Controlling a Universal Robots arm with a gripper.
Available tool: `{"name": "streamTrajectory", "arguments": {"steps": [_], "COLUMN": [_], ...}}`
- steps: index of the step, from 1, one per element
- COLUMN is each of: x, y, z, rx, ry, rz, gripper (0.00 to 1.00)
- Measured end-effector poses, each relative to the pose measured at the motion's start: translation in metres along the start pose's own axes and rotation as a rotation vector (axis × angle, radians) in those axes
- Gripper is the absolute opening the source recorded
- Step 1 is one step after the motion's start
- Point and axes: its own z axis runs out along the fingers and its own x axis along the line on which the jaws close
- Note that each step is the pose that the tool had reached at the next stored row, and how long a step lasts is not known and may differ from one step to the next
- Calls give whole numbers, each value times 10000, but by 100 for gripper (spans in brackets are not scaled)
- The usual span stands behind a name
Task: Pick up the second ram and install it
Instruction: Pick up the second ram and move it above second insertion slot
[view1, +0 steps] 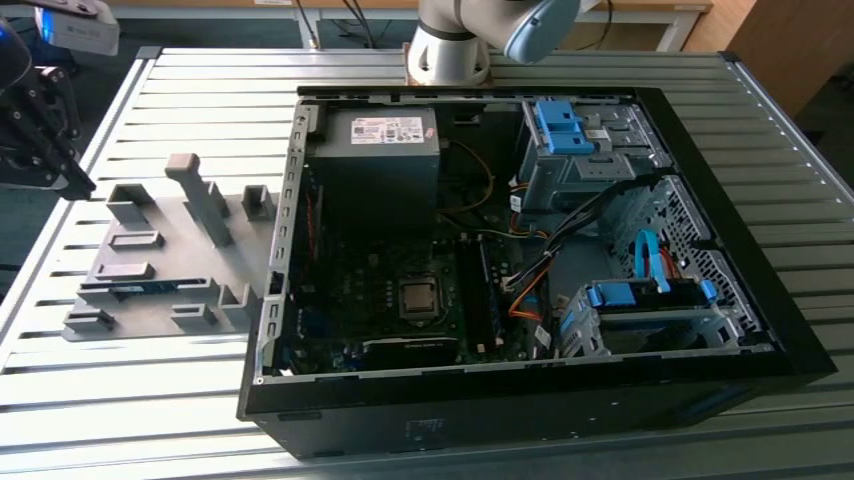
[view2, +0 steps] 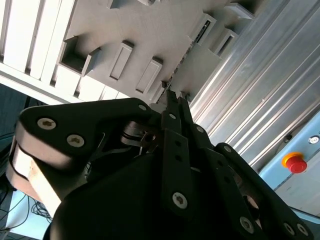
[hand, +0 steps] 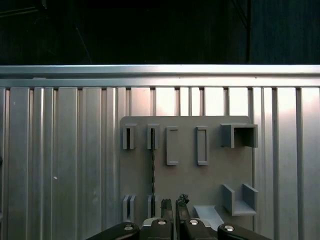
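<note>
Your gripper (hand: 174, 201) hangs over the grey fixture (hand: 210, 180) with its fingers (hand: 166, 207) pressed together, nothing between them (it carries no board). The second ram (hand: 152, 170) stands on edge in the fixture's slots, below the tool and slightly aside from its tip, probably so the upper edge is free for grasping.

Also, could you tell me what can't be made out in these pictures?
- The second ram: edge-on in the first wrist view, so its face is hidden.
- In the exterior view, blocks of the grey fixture hide much of it.
- Inside the computer case, the motherboard is too dark to show its small print.
</note>
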Motion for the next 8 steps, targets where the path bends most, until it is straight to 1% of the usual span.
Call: {"name": "streamTrajectory", "arguments": {"steps": [5,6,8], "x": [0,0,1], "y": [3,8,18], "z": [19,22,30], "rx": [2,1,2], "ry": [-2,-1,-1], "rz": [0,1,0], "gripper": [19,25,25]}}
